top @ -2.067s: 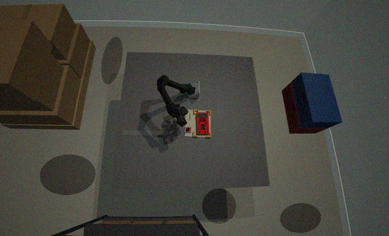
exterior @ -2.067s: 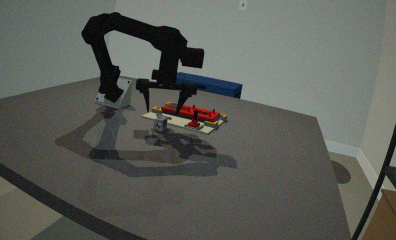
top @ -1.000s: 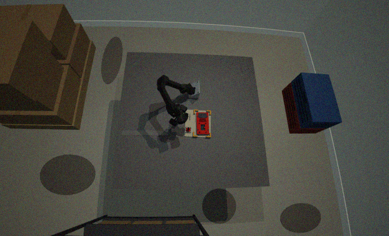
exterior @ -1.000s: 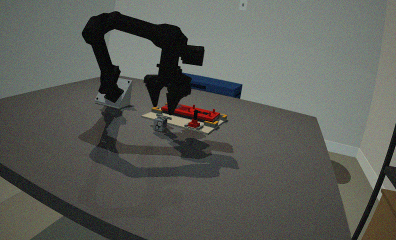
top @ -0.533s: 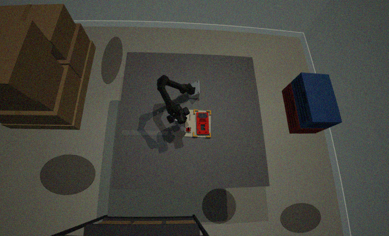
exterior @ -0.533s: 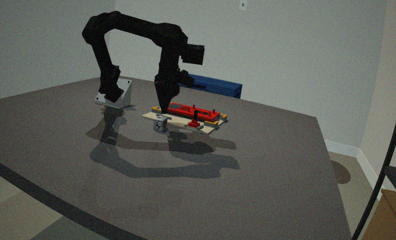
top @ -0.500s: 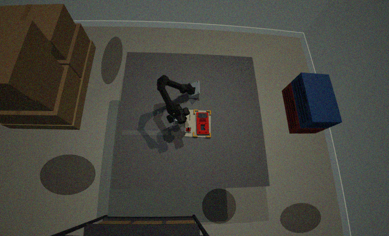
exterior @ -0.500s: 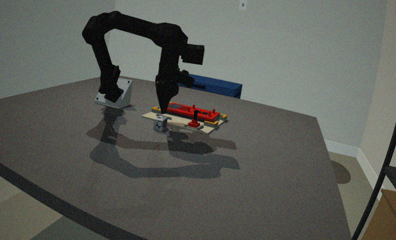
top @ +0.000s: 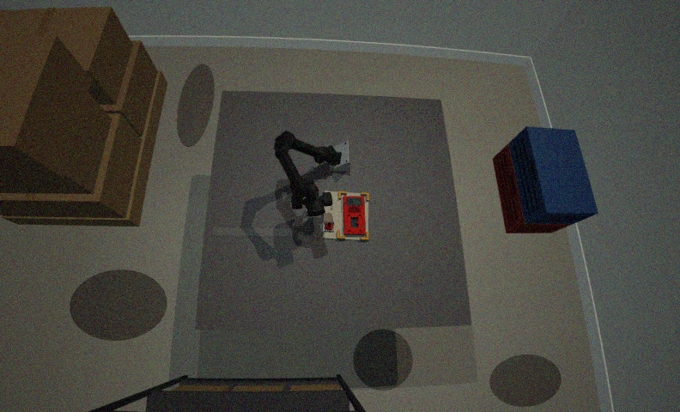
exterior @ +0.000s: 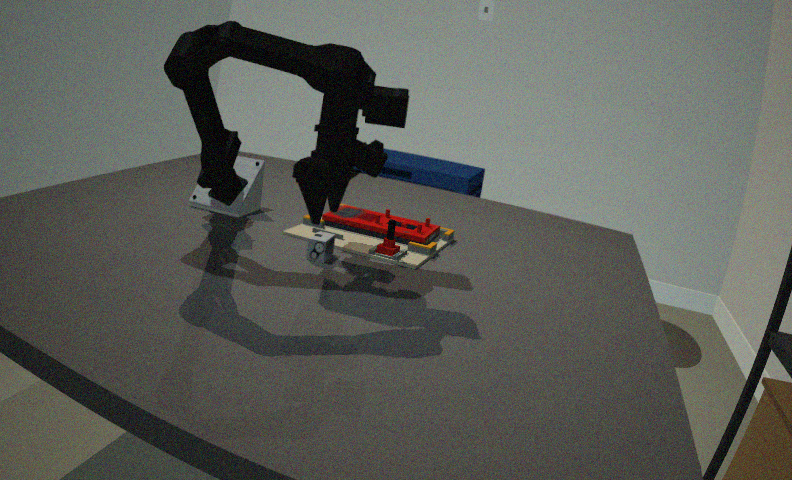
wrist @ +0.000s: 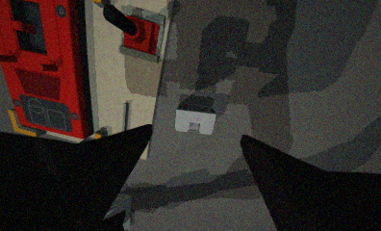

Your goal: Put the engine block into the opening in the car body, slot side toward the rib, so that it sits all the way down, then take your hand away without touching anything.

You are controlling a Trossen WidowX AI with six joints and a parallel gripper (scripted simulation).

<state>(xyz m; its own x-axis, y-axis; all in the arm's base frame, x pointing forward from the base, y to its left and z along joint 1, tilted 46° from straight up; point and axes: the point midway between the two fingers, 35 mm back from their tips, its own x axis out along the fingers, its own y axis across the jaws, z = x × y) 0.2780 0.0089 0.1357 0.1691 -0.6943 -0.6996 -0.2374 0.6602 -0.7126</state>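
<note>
Grey walls rise behind a broad grey table (exterior: 352, 380) (top: 262, 286), where the engine block (exterior: 321, 248) (wrist: 194, 120), a small pale piece with a notch in one face, sits on the surface just beside the cream board (exterior: 296, 230) (wrist: 107, 87) (top: 331, 234). Above it, the gripper (top: 318, 213) (exterior: 324, 217) (wrist: 196, 134) hovers with fingers spread wide and nothing between them; in the wrist view the block appears between the two tips, apart from both. On the board lies the red car body (top: 354, 224) (exterior: 382, 224) (wrist: 73, 63), framed by yellow corners (top: 365, 236) (exterior: 422, 246) (wrist: 16, 126), its opening unfilled. A red piece with a black post (top: 329, 224) (exterior: 389, 245) (wrist: 142, 36) stands at the board's near edge in the exterior view. Farther off are a blue crate (top: 558, 173) (exterior: 442, 172) and brown boxes (top: 73, 51) (exterior: 775, 428). Little of the task appears done: grasping the block, turning its slot toward the rib, seating it fully and withdrawing without contact all remain.
</note>
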